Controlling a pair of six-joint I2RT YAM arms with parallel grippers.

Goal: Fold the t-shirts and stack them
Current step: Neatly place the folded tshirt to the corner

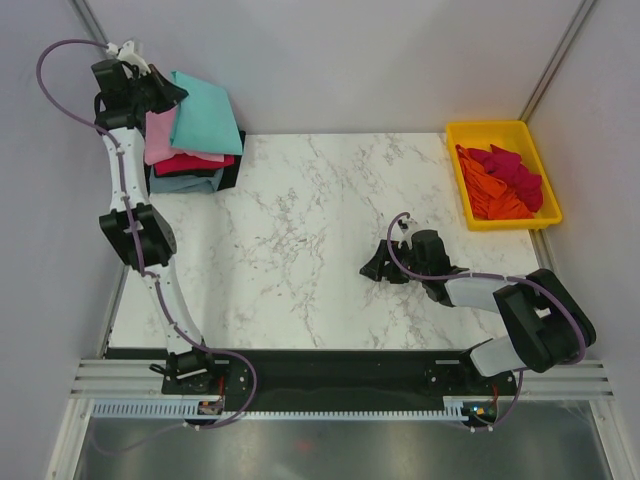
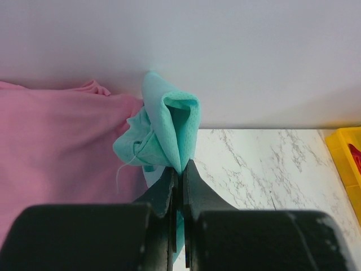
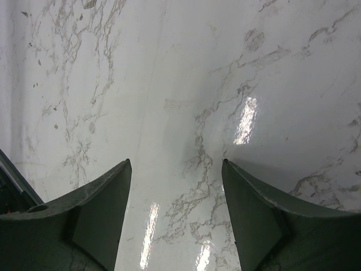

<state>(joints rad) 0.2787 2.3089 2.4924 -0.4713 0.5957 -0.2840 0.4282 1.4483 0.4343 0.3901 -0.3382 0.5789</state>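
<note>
Gripping an edge of the teal t-shirt (image 2: 169, 127), your left gripper (image 2: 180, 172) is clamping it between closed jaws, with the pink t-shirt (image 2: 56, 147) just beside them; both are lying atop the folded stack (image 1: 190, 168). Your right gripper (image 3: 176, 192) is hanging wide and empty over the table (image 3: 169, 68). Beyond it, crimson and orange t-shirts (image 1: 485, 190) are waiting unfolded in the yellow tray (image 1: 485, 128).

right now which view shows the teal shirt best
Top external: the teal shirt shows almost whole, draped over the pile. Left wrist shows only a bunched fold pinched in the shut left gripper. Right wrist shows just table.
</note>
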